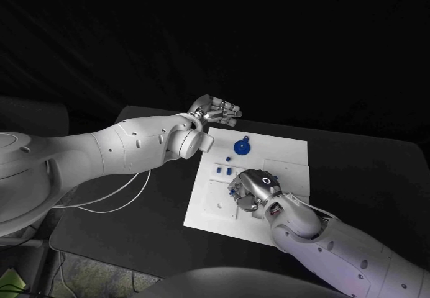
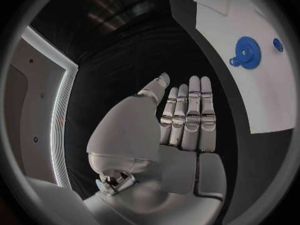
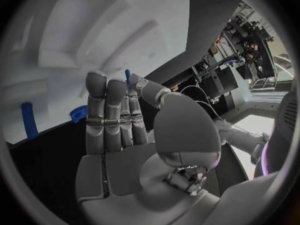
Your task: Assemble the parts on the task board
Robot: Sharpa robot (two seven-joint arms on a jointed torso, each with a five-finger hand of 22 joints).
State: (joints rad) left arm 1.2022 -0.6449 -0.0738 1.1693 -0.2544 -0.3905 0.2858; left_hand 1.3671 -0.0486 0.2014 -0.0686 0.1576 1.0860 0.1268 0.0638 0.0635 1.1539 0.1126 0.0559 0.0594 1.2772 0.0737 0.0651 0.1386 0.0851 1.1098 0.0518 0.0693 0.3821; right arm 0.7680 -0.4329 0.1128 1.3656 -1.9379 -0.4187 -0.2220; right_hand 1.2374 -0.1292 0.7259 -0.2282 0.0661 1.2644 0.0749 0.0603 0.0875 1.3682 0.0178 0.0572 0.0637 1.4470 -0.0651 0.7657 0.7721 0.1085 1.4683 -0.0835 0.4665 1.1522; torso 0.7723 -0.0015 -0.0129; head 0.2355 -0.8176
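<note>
task board [image 1: 279, 155]: white plate sitting mid-counter [image 1: 358, 161], blue parts placed on it
blue gear [image 1: 242, 147]: lying flat on the board's far end, small blue knob [image 2: 277, 44] just beside it
small blue pegs [image 1: 224, 167]: on the board's left part, near the middle
left robot hand [image 1: 218, 111]: off the board's far-left corner, fingers straight and together, nothing in it
right robot hand [image 1: 253, 189]: over the board's near half, fingers on a small blue part [image 3: 127, 77]; can't tell if it's actually gripped

White glossy arms end in a silver left hand [image 1: 218, 112] and right hand [image 1: 256, 190].
</note>
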